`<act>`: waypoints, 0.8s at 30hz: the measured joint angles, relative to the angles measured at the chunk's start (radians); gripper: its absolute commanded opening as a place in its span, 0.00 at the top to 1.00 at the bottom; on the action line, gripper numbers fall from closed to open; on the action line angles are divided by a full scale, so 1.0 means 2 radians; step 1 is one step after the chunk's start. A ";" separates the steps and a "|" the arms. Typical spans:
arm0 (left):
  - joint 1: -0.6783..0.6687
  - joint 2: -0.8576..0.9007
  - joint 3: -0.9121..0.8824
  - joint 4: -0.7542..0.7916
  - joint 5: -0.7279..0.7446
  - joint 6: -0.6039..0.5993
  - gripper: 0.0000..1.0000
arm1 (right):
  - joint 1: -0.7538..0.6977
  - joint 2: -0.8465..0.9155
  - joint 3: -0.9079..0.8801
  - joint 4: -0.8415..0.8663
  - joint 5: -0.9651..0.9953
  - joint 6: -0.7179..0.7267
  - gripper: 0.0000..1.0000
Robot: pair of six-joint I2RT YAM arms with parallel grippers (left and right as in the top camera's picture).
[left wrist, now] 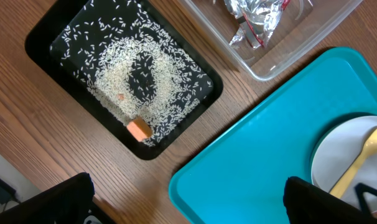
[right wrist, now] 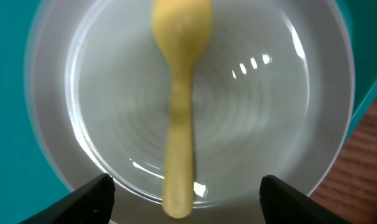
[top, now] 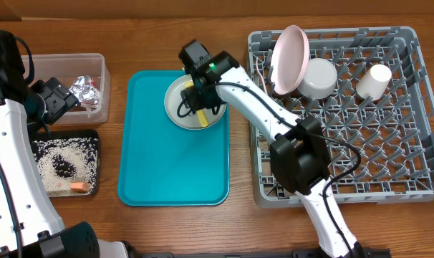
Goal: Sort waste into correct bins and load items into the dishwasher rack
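1. Hovering over the pale grey-green round plate (right wrist: pixel 269 112) on the flat teal tray (top: pixel 167 165), the right gripper (right wrist: pixel 187 190) spreads its jaws wide, empty.
2. The yellow plastic utensil (right wrist: pixel 179 124) lies on that plate, handle end between the fingers, untouched.
3. Its blurred head looks rounded; tines unclear.
4. The left gripper (left wrist: pixel 188 199), at the left, gapes empty too.

Pale plate (right wrist: pixel 288 124): round, flat.
Yellow spoon (right wrist: pixel 179 137): lying in pale plate.
Black tray (left wrist: pixel 140 78): holds rice (left wrist: pixel 114 68), orange cube (left wrist: pixel 139 129).
Clear tub (left wrist: pixel 269 65): holds foil (left wrist: pixel 251 18).
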 measured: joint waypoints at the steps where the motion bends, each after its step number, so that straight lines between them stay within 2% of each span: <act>1: 0.000 0.000 0.000 0.000 0.000 0.000 0.00 | -0.001 0.000 -0.012 0.002 -0.002 0.001 0.22; 9: 0.000 0.000 0.000 0.000 0.000 0.000 0.00 | -0.005 0.000 -0.046 0.010 -0.015 0.004 0.26; 24: 0.000 0.000 0.000 0.000 0.000 0.000 0.00 | 0.012 0.007 -0.046 0.036 -0.024 0.017 0.27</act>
